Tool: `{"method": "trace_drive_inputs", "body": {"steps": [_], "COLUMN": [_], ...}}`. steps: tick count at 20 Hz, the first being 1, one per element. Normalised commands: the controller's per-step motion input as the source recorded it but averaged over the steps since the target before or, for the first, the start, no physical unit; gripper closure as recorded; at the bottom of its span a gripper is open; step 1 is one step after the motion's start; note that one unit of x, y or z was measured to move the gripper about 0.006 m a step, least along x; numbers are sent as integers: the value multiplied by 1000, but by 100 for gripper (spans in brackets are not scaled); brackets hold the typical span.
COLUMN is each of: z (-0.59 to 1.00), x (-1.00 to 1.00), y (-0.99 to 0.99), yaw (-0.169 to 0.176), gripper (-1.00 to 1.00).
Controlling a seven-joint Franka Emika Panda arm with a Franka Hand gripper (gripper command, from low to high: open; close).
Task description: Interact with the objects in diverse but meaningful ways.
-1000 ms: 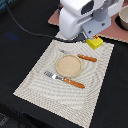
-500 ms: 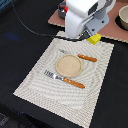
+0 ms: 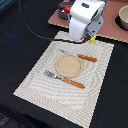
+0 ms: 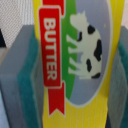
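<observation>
The table (image 3: 20, 55) is lying dark across most of the exterior view, with a brown board (image 3: 112, 25) sitting along its far edge. A striped mat (image 3: 75, 92) is covering the middle of the table.

The arm (image 3: 84, 17) is standing over the mat's far corner, lower than it was a second ago. The yellow corner beneath it is showing less now than in the earlier frames.

A tan plate (image 3: 68, 65) is resting at the mat's centre. A fork (image 3: 67, 80) is lying just beside the plate on the near side and a knife (image 3: 86, 58) just beside it on the far side. A beige bowl (image 3: 123, 17) is sitting on the board at the exterior view's right edge.

The gripper (image 4: 70, 70) is clamping the packet (image 4: 75, 60): in the wrist view the pads (image 4: 29, 75) are pressing both sides of the yellow wrapper printed BUTTER. In the exterior view only the packet's corner (image 3: 91, 38) is showing under the arm, at the mat's far edge.

Open mat is lying on the plate's near side and toward the exterior view's left; open table is surrounding the mat on the near and left sides.
</observation>
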Motion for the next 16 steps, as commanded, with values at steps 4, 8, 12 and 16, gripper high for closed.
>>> {"method": "trace_drive_inputs", "body": {"steps": [4, 8, 12, 16], "z": [-441, -469, -484, -409], "x": [-419, -304, -116, 47], "y": [501, 471, 336, 129], "yaw": [103, 100, 96, 70], "gripper": [100, 100, 100, 100]}}
